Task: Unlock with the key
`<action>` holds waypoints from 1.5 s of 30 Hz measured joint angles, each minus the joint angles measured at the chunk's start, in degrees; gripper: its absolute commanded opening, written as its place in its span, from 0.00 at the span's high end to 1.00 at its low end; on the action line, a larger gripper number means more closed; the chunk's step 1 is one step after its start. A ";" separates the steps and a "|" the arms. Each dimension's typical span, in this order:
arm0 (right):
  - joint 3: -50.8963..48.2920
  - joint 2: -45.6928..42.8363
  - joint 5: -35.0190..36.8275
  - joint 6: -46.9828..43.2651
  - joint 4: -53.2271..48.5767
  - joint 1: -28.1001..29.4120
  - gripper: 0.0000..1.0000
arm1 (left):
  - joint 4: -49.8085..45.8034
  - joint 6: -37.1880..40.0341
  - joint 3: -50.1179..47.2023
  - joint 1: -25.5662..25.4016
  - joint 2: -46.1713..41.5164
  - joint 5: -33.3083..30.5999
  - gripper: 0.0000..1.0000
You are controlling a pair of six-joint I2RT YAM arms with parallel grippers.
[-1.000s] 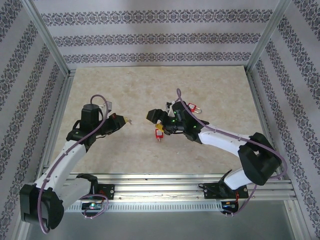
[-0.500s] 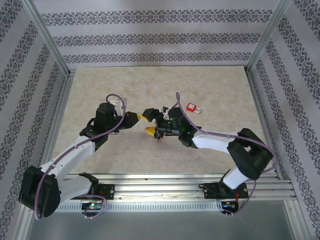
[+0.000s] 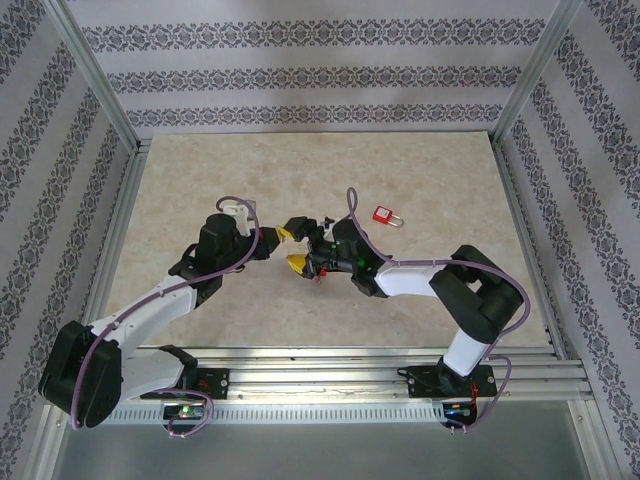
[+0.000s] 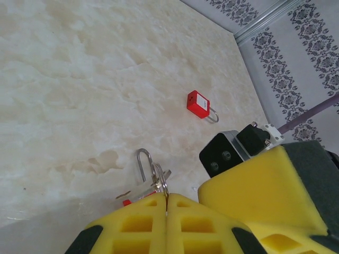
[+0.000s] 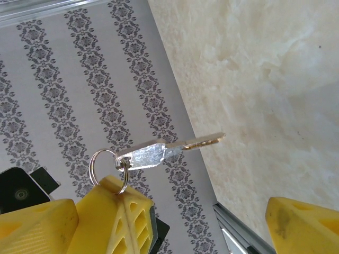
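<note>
My left gripper (image 4: pixel 166 203) is shut on a metal ring that carries the key (image 5: pixel 175 148). The key sticks out level, its brass blade pointing right. In the top view the left gripper (image 3: pixel 283 236) meets my right gripper (image 3: pixel 298 244) near the table's middle. The right gripper (image 5: pixel 169 225) is open, its yellow fingers (image 5: pixel 302 227) standing wide either side of the left fingertips and the key. A red padlock (image 4: pixel 142 165) lies on the table just beyond the left fingertips, its shackle showing and its body mostly hidden. A second red padlock (image 4: pixel 198 104) lies farther off.
The second padlock (image 3: pixel 383 216) lies to the right of both grippers on the beige marbled tabletop (image 3: pixel 420 180). Patterned walls and aluminium frame posts (image 3: pixel 110 110) enclose the table. A rail (image 3: pixel 330 365) runs along the near edge.
The left gripper has swung right with the key and the right gripper has swung left, so the two now meet. The far padlock has stayed where it was.
</note>
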 measured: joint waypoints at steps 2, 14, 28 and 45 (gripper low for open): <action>-0.63 0.00 0.11 0.37 1.03 -0.42 0.08 | 0.17 0.02 -0.17 -0.48 -0.04 -0.07 1.00; -8.31 -7.06 0.72 -6.14 1.05 -3.32 0.15 | -1.05 0.87 -0.07 -2.29 -0.57 0.74 1.00; -11.15 -14.60 -0.59 -19.47 -6.29 -6.38 0.11 | -1.60 2.01 2.43 -2.27 -0.35 5.16 1.00; -7.93 1.57 1.84 4.42 18.29 -1.27 0.07 | 11.78 5.75 -4.92 -3.72 -1.81 6.45 1.00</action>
